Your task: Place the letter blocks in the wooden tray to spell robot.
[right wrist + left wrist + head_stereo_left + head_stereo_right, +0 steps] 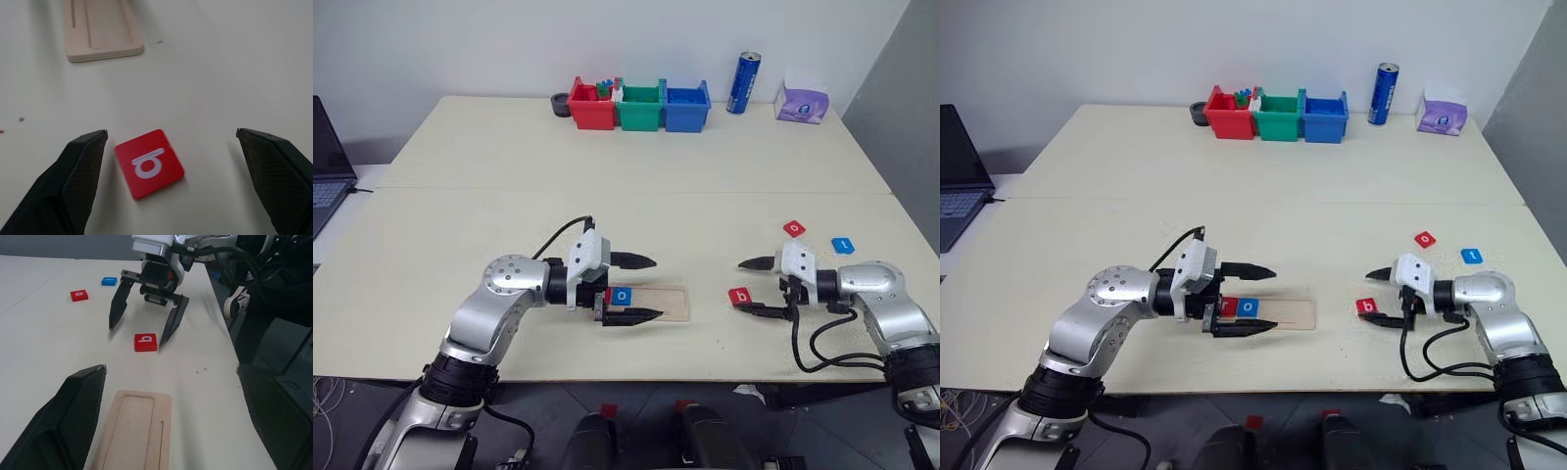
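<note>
I counted five letter blocks — three red, two blue. Two sat in the wooden tray at its left end: a red one mostly behind my left gripper, and a blue "o" just beside it. The tray lay near the front edge of the surface, its long axis running left to right, parallel with that edge. The red "b" lay flat on the surface to the right of the tray, between the wide-open fingers of my right gripper, which held nothing and pointed left. Another red block and a blue one lay further back, toward the right edge. My left gripper hung spread wide over the tray — empty, pointing right.
</note>
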